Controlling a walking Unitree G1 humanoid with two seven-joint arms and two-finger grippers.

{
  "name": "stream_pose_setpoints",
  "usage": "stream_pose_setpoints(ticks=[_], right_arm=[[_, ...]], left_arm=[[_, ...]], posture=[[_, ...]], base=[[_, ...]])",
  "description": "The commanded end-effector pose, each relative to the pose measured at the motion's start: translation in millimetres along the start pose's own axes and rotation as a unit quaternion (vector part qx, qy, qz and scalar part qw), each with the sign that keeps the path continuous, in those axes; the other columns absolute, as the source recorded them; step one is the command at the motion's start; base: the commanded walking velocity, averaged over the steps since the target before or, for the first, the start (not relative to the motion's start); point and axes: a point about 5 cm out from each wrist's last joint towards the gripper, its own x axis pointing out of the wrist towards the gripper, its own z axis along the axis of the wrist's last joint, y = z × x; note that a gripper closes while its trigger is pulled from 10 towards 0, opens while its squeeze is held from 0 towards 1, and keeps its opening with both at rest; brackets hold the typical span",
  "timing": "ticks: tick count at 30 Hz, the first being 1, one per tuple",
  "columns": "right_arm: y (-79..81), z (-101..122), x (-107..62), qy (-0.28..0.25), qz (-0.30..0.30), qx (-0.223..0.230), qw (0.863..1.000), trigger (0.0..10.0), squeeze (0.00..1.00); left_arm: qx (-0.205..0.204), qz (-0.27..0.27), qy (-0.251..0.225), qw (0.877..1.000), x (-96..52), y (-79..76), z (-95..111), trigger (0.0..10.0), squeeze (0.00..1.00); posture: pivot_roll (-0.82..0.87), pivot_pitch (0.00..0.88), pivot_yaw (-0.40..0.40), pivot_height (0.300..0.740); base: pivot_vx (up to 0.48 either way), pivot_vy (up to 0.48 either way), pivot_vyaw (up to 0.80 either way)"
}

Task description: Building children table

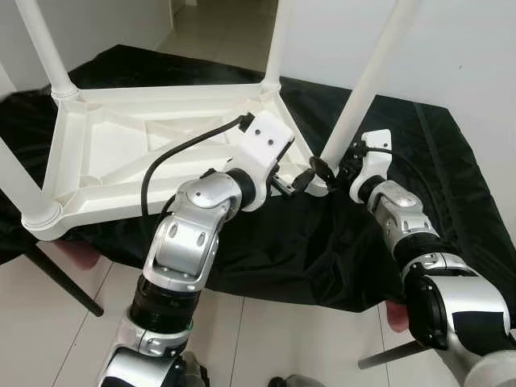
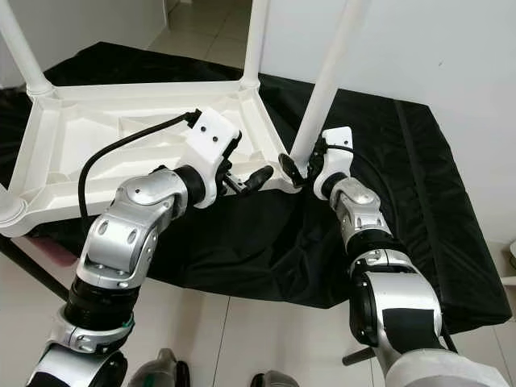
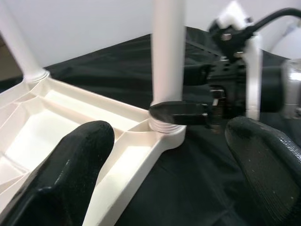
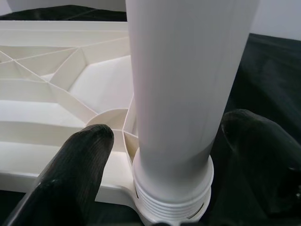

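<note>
Table top (image 1: 121,153) is lying upside down on a black cloth (image 1: 306,250), ribbed underside facing up, with white legs standing up out of the corners. The leg (image 1: 367,89) at the near right corner is the one being worked on, and it stands straight like the others. Right gripper (image 1: 326,173) has its two black fingers set on either side of that leg right at the base, just above the threaded collar where it goes into the corner socket (image 4: 171,207). From the right wrist view the fingers straddle the leg, but I can't tell if they're actually squeezing it or just sitting alongside. Left gripper (image 1: 294,184) is at the near edge of the top just beside that same corner, fingers spread wide apart and not holding anything, tips nearly meeting the other gripper's. My guess is the leg is being screwed in, and threads can be seen above the socket, so it's probably not seated all the way. Biggest risk I see: turning it could cross the threads or jam it. Also nothing is holding the top down, so a twist could just spin or slide the whole thing on the cloth.
</note>
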Motion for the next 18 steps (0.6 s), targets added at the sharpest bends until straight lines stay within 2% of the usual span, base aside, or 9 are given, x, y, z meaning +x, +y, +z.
stream_pose_setpoints(ticks=[1,10,11,14,15,17,18], right_arm=[[-4.3,4.2,0.3,-0.007,-0.007,0.0,1.0,10.0,0.0],[-2.6,2.9,2.7,-0.007,-0.014,0.012,1.0,10.0,0.0],[-1.8,2.1,3.2,-0.006,-0.017,0.015,1.0,8.9,0.0],[-1.8,2.1,3.2,-0.006,-0.017,0.015,1.0,8.9,0.0],[-0.8,1.3,3.7,-0.005,-0.019,0.016,1.0,7.2,0.0],[-0.8,1.3,3.7,-0.005,-0.019,0.016,1.0,7.2,0.0],[0.1,0.6,4.2,-0.004,-0.02,0.018,1.0,3.6,0.0]], left_arm=[[0.003,-0.004,0.004,1.0,-0.1,-7.5,-0.6,10.0,0.0],[0.004,-0.017,0.006,1.0,0.0,-12.0,-0.2,10.0,0.0],[0.004,-0.017,0.006,1.0,-0.1,-12.3,-0.1,10.0,0.0],[0.004,-0.017,0.006,1.0,-0.1,-12.3,-0.1,10.0,0.0],[0.004,-0.018,0.007,1.0,-0.3,-12.6,0.0,10.0,0.0],[0.004,-0.018,0.007,1.0,-0.3,-12.6,0.0,10.0,0.0],[0.004,-0.021,0.008,1.0,-0.8,-13.4,-0.1,10.0,0.0]], posture=[[0.11,0.042,-0.046,0.74],[0.11,0.048,-0.037,0.74],[0.12,0.049,-0.037,0.74],[0.12,0.049,-0.037,0.74],[0.12,0.049,-0.037,0.74],[0.12,0.049,-0.037,0.74],[0.12,0.051,-0.035,0.74]], base=[[0.0,0.0,0.0],[0.0,0.0,0.0],[0.0,0.0,0.0],[0.0,0.0,0.0],[0.0,0.0,0.0],[0.0,0.0,0.0],[0.0,0.0,0.0]])
